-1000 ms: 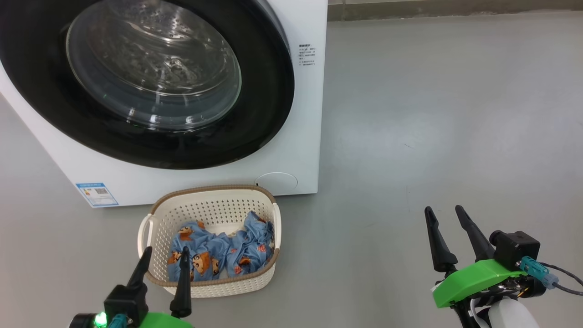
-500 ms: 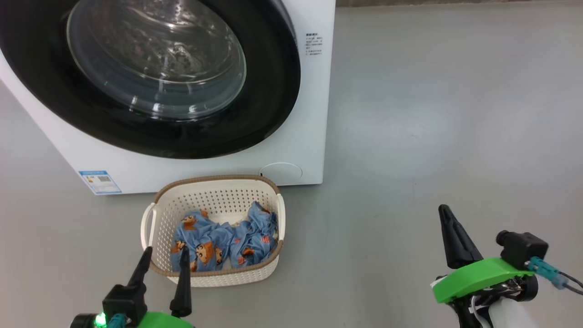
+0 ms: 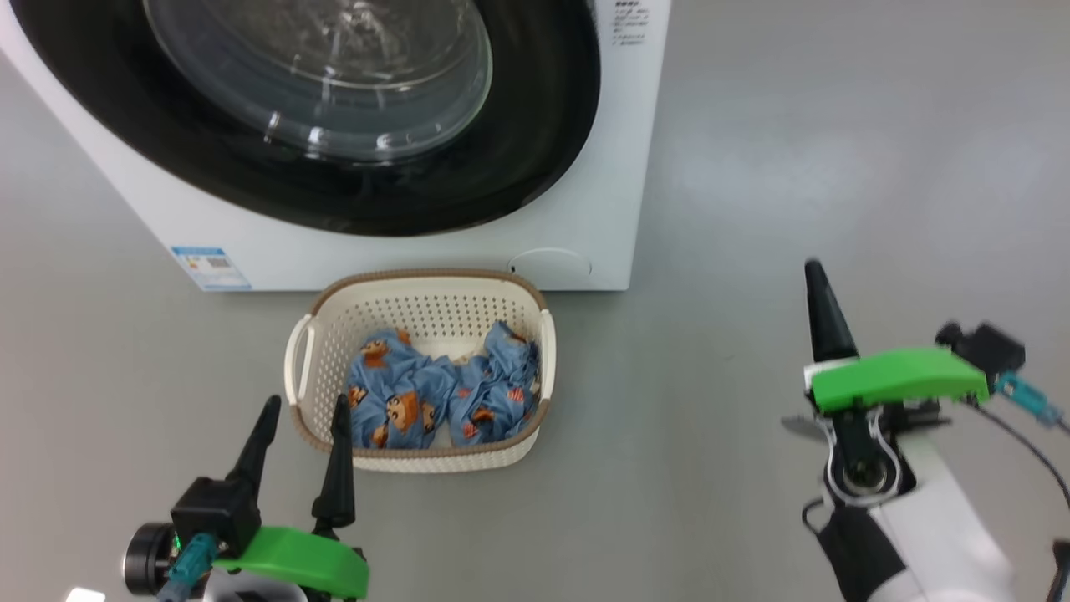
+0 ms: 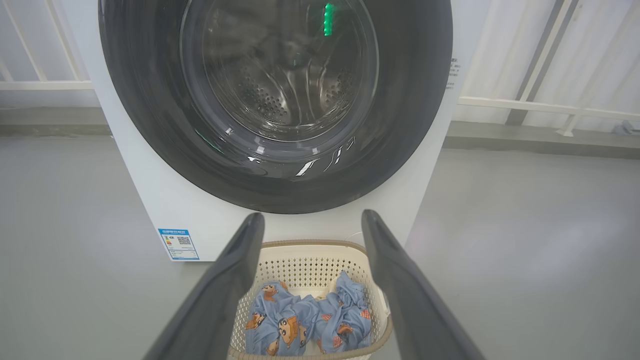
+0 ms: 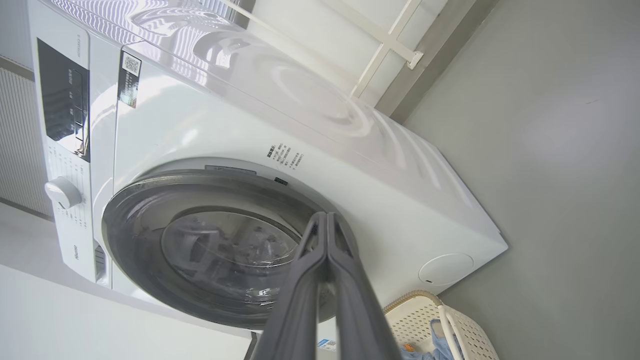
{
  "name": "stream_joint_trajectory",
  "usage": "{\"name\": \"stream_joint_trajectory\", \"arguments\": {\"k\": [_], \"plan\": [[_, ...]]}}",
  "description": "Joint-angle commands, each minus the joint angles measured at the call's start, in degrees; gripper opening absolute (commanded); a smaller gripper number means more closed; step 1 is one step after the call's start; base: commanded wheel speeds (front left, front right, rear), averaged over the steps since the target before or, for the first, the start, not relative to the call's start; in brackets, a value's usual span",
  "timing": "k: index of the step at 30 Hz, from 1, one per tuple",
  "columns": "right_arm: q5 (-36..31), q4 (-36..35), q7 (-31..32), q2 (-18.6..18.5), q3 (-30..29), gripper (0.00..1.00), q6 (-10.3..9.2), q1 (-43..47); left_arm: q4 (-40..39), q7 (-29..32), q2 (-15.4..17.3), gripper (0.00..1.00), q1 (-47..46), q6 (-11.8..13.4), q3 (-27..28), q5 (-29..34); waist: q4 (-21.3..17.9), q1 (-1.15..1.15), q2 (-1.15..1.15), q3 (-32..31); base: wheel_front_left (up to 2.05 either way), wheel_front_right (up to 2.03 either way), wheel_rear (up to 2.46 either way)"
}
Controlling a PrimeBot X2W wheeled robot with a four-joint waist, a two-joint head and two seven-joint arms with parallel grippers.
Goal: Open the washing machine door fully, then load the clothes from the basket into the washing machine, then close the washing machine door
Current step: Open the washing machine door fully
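Nothing is done yet: the washing machine door (image 3: pixel 543 109) is shut, the clothes (image 3: pixel 443 401) lie in the basket (image 3: pixel 430 274) on the floor (image 3: pixel 710 418), the left hand (image 3: pixel 306 403) is spread apart and the right hand (image 3: pixel 816 280) pressed together, both empty.

Floor (image 3: pixel 752 468): smooth grey, matt, with pale patches of reflected light, running back to the wall. Kerb (image 4: pixel 540 142): darker grey strip along the foot of the wall. Railing (image 4: pixel 540 106): white bars, one horizontal rail with slanted struts meeting it, standing just above the kerb. Backing panels (image 4: pixel 492 50): whitish, plain, directly behind the bars; material cannot be told.
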Motion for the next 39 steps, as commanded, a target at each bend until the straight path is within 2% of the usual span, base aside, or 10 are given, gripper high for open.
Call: {"name": "stream_joint_trajectory", "arguments": {"k": [1, 6, 15, 22, 30, 39], "plan": [[0.8, -1.0, 1.2, 0.4, 1.2, 0.00, 0.09, -3.6, -1.9, -0.4, 0.7, 1.00, -2.7, -0.3, 1.5, -0.5, 2.1, 0.00, 0.00, 2.8, 0.00, 0.00, 0.00], [0.6, 0.6, 5.3, 0.4, -1.6, 0.00, 0.09, -10.4, -2.4, -0.4, 0.7, 1.00, -4.4, -0.8, 0.8, -1.4, 4.0, 0.00, 0.00, 6.0, 0.00, 0.00, 0.00], [-5.1, 2.8, 13.9, -0.3, -5.5, 0.00, 0.09, -23.2, -2.5, -0.4, 0.7, 1.00, -7.6, -1.4, -1.2, -3.4, 7.0, 0.00, 0.00, 11.5, 0.00, 0.00, 0.00], [-7.7, 5.6, 18.2, -0.2, -9.0, 0.00, 0.09, -30.9, -2.4, -0.4, 0.7, 1.00, -9.5, -1.7, -2.5, -4.4, 8.6, 0.00, 0.00, 14.3, 0.00, 0.00, 0.00], [-11.2, 9.4, 21.7, 0.0, -12.4, 0.00, 0.09, -40.2, -2.1, -0.4, 0.7, 1.00, -10.6, -2.1, -3.6, -5.5, 10.7, 0.00, 0.00, 16.8, 0.00, 0.00, 0.00], [-16.1, 14.4, 22.7, 0.2, -15.6, 0.00, 0.09, -48.1, -1.3, -0.4, 0.7, 1.00, -11.6, -2.3, -3.7, -6.6, 12.8, 0.00, 0.00, 18.8, 0.00, 0.00, 0.00]]}}
